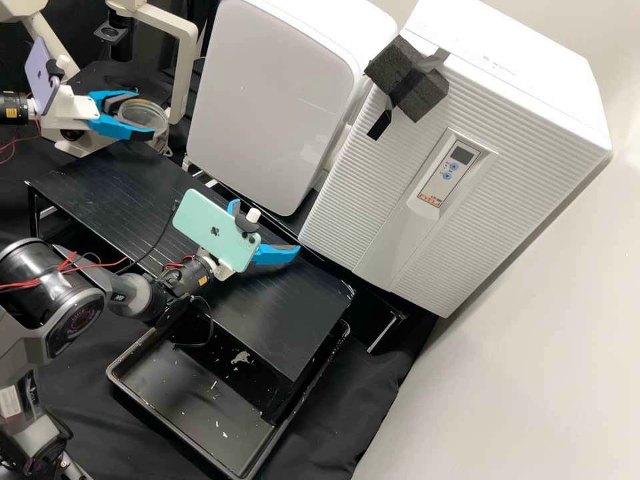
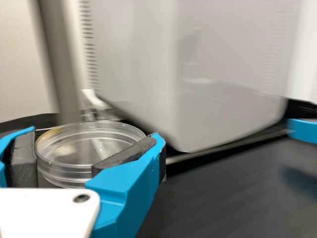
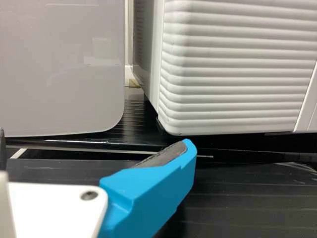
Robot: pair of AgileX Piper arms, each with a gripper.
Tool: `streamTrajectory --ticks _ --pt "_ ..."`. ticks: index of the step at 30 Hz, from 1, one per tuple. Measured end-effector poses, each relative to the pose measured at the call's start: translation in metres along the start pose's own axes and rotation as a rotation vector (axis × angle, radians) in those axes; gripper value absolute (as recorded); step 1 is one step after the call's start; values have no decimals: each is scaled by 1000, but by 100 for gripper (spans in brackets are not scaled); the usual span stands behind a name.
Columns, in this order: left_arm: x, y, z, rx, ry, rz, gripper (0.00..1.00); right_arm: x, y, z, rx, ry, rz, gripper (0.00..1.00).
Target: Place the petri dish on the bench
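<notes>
Petri dish between left padded fingers

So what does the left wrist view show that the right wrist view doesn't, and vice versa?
Left wrist view: the clear petri dish gripped between the padded fingers of the left claw, plus slotted vents along the smooth-fronted cabinet's side.

Right wrist view: the horizontally ribbed front of the other white cabinet, beyond the open right claw.

Shared: the smooth-fronted cabinet, the black bench and blue of the right claw.
</notes>
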Motion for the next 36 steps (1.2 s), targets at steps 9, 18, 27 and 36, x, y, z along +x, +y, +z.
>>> streamTrajectory --ticks 9,18,27,36 --pt "5 -7 59 86 -209 -44 0 0 0 0 0 0 0 100" --pt "7 -12 83 110 -330 -90 0 0 0 0 0 0 0 100" --pt "28 -16 97 -28 -399 -148 0 0 0 0 0 0 0 100" --pt "35 -21 116 -34 -452 -161 0 0 0 0 0 0 0 100"
